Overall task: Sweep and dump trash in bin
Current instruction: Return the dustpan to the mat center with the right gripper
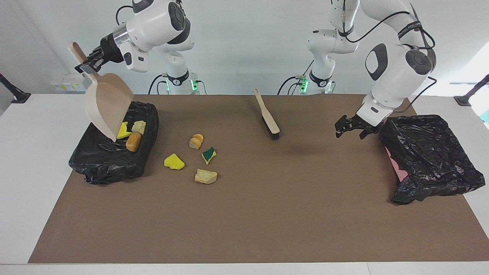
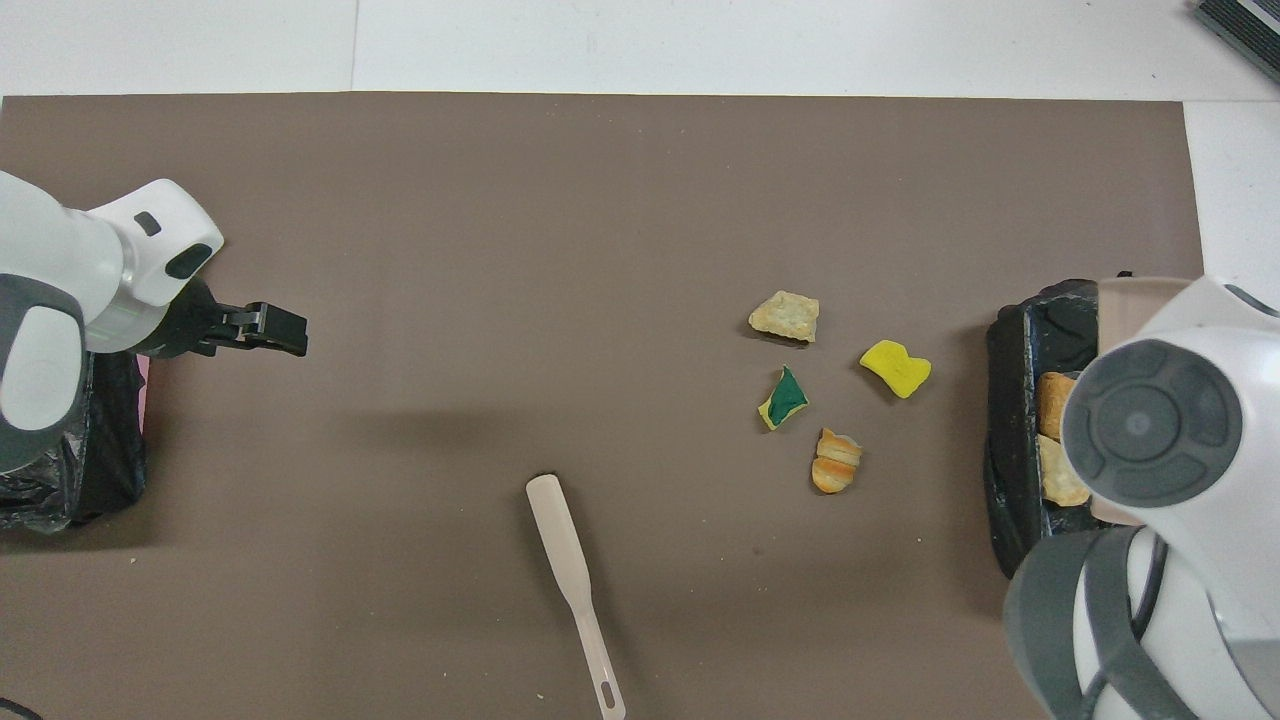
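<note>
Trash (image 1: 191, 156) in the facing view is lumpy scraps: four lie loose on the brown mat of the counter (image 1: 244, 229) beside a bin lined with crinkled black plastic (image 1: 110, 160) at the right arm's end, namely a crusty bread chunk, a green-topped sponge wedge, a plain yellow sponge bit and a flat tan piece. Three more sit in that bin: a yellow scrap, a pale crust and an orange roll. The right gripper (image 1: 87, 67) has its fingers clamped on the handle of a smooth beige dustpan (image 1: 107, 103), tilted steeply with its lip down over the bin. The left gripper (image 1: 353, 128), fingers spread apart and holding nothing, hangs over the mat just beside a second black-lined bin (image 1: 431, 156). A flat beige brush (image 1: 267, 114) with dark bristles lies untouched on the mat

From overhead, the four loose scraps (image 2: 830, 400) cluster near the first bin (image 2: 1020, 430); the left gripper (image 2: 280, 330) points over bare mat, and the slim brush (image 2: 575, 590) lies nearer the robots
</note>
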### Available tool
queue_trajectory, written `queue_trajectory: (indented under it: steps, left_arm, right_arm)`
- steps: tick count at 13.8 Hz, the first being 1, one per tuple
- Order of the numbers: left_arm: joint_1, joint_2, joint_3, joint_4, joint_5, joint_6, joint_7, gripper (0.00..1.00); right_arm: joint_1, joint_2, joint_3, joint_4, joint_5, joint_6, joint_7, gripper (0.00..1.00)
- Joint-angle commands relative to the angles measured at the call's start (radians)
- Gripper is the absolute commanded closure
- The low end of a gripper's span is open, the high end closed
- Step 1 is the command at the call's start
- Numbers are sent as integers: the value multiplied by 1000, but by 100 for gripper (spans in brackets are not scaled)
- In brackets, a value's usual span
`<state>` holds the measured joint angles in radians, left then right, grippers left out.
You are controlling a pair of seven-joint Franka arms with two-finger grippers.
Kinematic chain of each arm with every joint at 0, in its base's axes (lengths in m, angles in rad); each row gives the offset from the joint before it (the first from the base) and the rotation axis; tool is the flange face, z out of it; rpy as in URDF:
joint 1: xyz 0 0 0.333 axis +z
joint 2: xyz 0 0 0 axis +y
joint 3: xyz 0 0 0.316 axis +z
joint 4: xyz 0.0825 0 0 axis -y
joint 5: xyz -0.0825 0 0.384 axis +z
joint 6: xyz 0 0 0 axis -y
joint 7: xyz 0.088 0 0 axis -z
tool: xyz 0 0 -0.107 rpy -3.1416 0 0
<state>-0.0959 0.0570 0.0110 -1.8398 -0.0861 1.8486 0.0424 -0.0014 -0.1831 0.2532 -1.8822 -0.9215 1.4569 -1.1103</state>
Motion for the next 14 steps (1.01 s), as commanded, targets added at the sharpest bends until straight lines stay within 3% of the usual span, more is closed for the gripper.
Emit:
queue_trajectory:
  steps: [1, 5, 8, 11, 14]
  left_arm:
    - [53, 4, -13, 51, 35, -60, 75, 0]
    - [67, 6, -13, 147, 36, -144, 70, 0]
    - [65, 6, -13, 241, 51, -232, 47, 0]
    - [51, -17, -13, 277, 92, -290, 7, 0]
    - [70, -109, -13, 217, 91, -312, 20, 0]
  right_arm:
    - [-2, 169, 1, 193, 163, -38, 185, 100]
    - [186, 466, 12, 484, 314, -191, 693, 100]
    - [271, 646, 8, 708, 511, -216, 1064, 100]
    - [372, 787, 3, 830, 645, -126, 1388, 100]
    - [431, 870, 6, 833, 740, 76, 1610, 100]
